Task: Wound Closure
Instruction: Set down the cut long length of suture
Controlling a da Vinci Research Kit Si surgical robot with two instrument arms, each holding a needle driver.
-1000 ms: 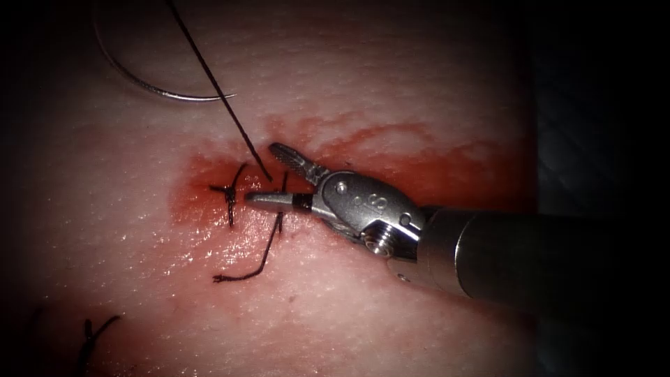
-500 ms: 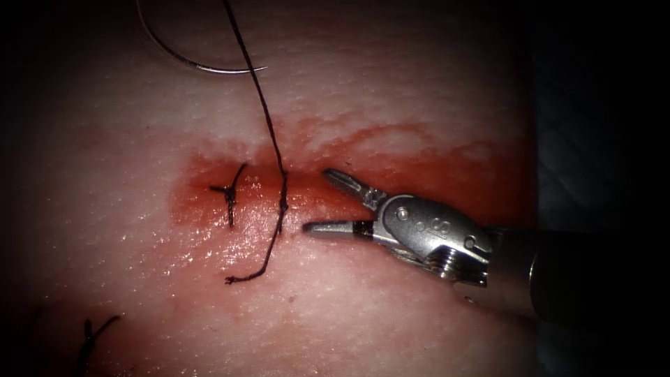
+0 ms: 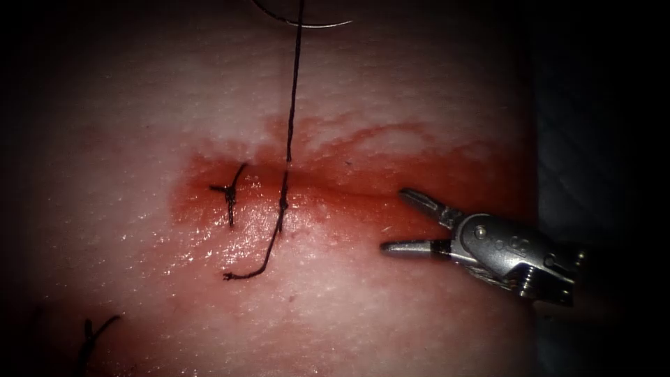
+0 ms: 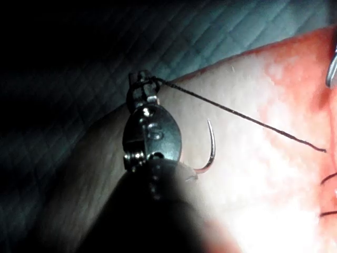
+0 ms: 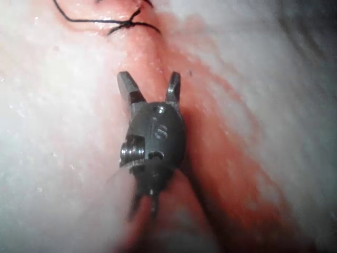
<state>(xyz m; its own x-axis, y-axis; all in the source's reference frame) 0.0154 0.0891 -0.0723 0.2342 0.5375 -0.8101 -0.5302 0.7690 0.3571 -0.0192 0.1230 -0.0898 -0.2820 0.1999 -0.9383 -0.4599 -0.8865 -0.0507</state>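
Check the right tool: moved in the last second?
Yes. The right tool, jaws open and empty, has backed off rightward from the knot on the cut; the left tool holds the thread.

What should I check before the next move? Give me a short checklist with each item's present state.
1. Right tool free of thread: ok, jaws open, holding nothing.
2. Left tool grip on thread: ok, jaws shut on it.
3. Needle out of the tissue: ok, it hangs free beside the left tool.
4. Thread cut from the knot: ok.
5. Knot seated on the cut: cannot tell.
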